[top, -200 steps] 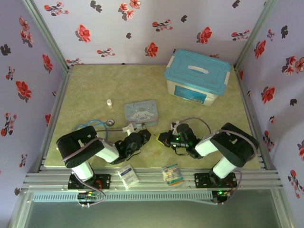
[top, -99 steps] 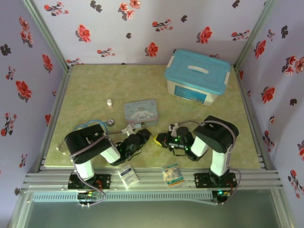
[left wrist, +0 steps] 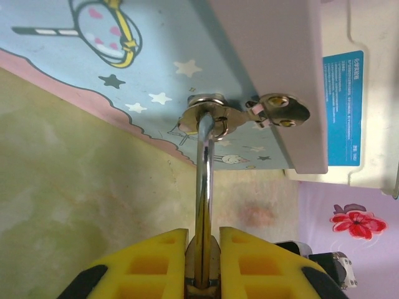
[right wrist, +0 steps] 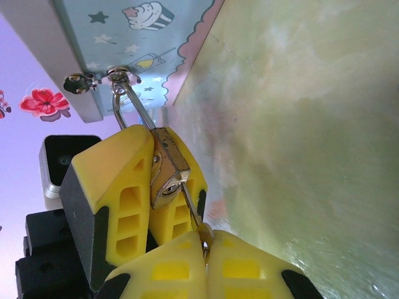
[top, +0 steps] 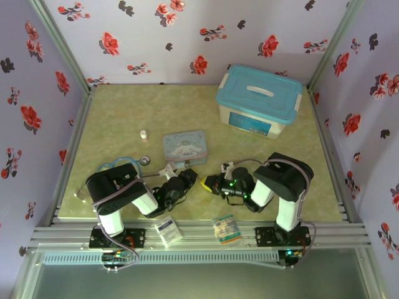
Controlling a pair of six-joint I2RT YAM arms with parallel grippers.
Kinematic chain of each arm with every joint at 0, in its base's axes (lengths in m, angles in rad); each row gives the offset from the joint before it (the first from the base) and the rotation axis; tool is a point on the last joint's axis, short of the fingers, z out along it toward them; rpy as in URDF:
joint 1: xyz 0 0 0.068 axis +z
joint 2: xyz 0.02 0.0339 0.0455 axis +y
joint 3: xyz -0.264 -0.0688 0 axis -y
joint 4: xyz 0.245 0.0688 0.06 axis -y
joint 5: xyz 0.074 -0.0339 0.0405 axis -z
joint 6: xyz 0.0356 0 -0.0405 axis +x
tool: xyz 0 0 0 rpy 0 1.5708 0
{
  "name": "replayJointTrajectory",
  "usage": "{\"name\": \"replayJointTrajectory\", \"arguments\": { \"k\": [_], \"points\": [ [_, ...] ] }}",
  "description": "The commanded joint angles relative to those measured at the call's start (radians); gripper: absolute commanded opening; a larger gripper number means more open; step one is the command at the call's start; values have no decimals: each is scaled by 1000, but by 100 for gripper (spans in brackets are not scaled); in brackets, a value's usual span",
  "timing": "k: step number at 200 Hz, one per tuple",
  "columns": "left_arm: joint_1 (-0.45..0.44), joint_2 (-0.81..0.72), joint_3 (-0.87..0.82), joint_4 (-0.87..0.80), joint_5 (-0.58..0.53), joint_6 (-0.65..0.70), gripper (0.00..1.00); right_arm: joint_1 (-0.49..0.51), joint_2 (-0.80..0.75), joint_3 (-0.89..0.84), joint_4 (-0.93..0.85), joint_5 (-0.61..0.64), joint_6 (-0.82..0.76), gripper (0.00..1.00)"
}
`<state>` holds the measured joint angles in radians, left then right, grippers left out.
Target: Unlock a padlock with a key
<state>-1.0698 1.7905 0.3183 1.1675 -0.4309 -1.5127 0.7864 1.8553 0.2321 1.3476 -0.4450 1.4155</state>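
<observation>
The small brass padlock (right wrist: 167, 171) hangs by its thin shackle (left wrist: 203, 168) from the hasp (left wrist: 274, 109) of the pastel cartoon tin (top: 185, 147). My left gripper (left wrist: 203, 233) is shut on the padlock's body, seen edge-on between its yellow fingers (right wrist: 124, 180). My right gripper (right wrist: 204, 240) is shut on the head of the thin key (right wrist: 192, 208), whose blade points up with its tip in the keyhole on the padlock's underside. In the top view the two grippers (top: 190, 176) (top: 207, 182) meet nose to nose just in front of the tin.
A blue-lidded white box (top: 259, 99) stands at the back right. A small white cylinder (top: 144, 134) and a silver disc on blue tubing (top: 144, 160) lie left of the tin. Two packets (top: 168, 229) (top: 225, 228) rest on the near rail.
Both arms' elbows have shifted inward and the right gripper has edged left toward the left gripper. Both grips stay the same.
</observation>
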Motion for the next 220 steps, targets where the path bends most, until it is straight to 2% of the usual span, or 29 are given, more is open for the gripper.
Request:
{"name": "replayJointTrajectory", "arguments": {
  "k": [1,89,126,168,205,220],
  "points": [
    [-7,9,-7,35,-43,0,0,10,10,17,39,0,1,0],
    [-29,18,-1,52,-29,-7,0,12,19,53,39,-5,3,0],
    [-53,4,14,35,-36,0,0,15,35,60,39,36,23,0],
    [-71,36,27,88,-49,-20,0,41,-30,60,39,134,51,0],
    [-77,36,38,87,-48,-20,0,41,-10,45,39,186,176,0],
    [-82,35,41,88,-45,-21,0,42,-13,52,39,189,172,0]
  ]
}}
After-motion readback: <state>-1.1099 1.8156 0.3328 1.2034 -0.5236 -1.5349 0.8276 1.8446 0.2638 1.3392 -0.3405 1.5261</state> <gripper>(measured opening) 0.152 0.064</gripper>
